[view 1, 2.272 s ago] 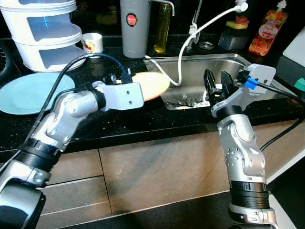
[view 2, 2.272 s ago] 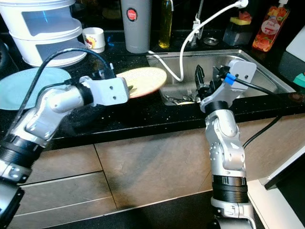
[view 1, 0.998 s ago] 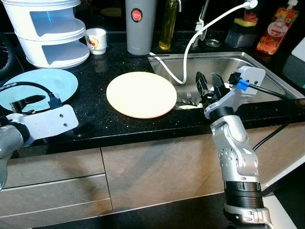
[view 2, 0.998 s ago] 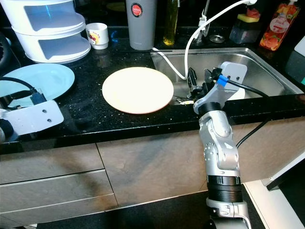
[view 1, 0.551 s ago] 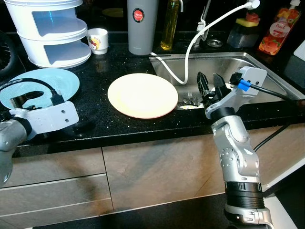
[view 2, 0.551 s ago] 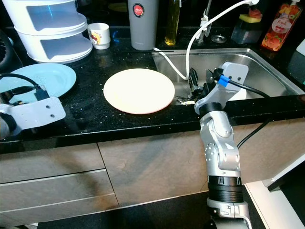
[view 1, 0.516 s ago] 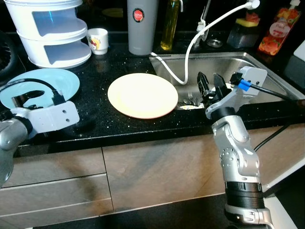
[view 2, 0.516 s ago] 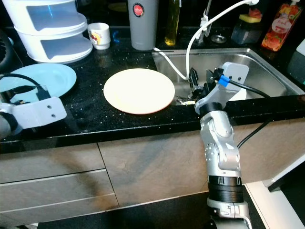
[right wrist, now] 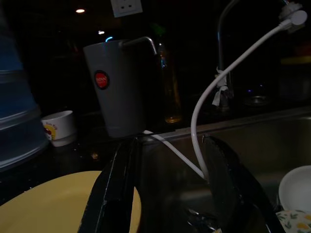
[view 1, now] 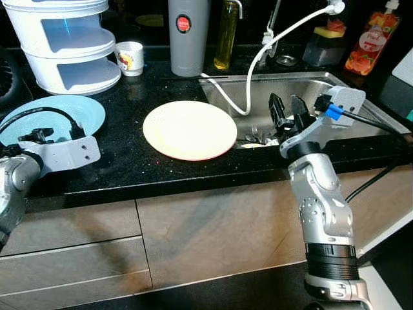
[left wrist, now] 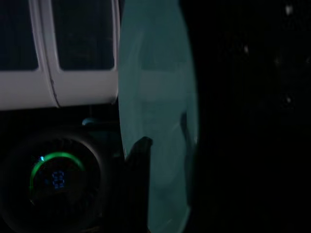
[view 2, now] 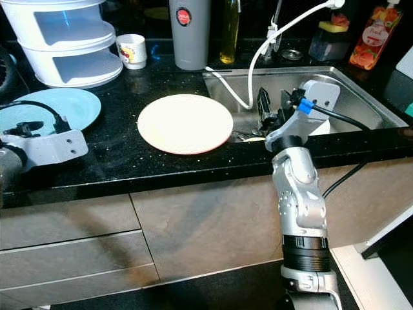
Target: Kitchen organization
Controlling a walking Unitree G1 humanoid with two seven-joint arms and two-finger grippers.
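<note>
A round yellow plate (view 1: 189, 129) lies flat on the black counter (view 1: 122, 165), just left of the steel sink (view 1: 364, 97). A light blue plate (view 1: 71, 111) lies at the counter's far left. My left gripper (view 1: 35, 135) hovers at that plate's near edge; in the left wrist view one black finger (left wrist: 140, 165) crosses the blue plate (left wrist: 155, 97), and the jaws look open and hold nothing. My right gripper (view 1: 288, 111) stands open over the sink's front left corner, its fingers (right wrist: 116, 189) wide apart and empty.
At the back stand a white tiered container (view 1: 64, 45), a small cup (view 1: 130, 56), a grey dispenser (view 1: 188, 35), an oil bottle (view 1: 226, 32) and a soap bottle (view 1: 364, 45). A white hose (view 1: 258, 58) hangs into the sink, which holds cutlery and a white bowl (right wrist: 294, 187).
My left gripper let go of the yellow plate, now flat on the counter, and swung left to the blue plate. The right arm has hardly moved; the camera shifted slightly.
</note>
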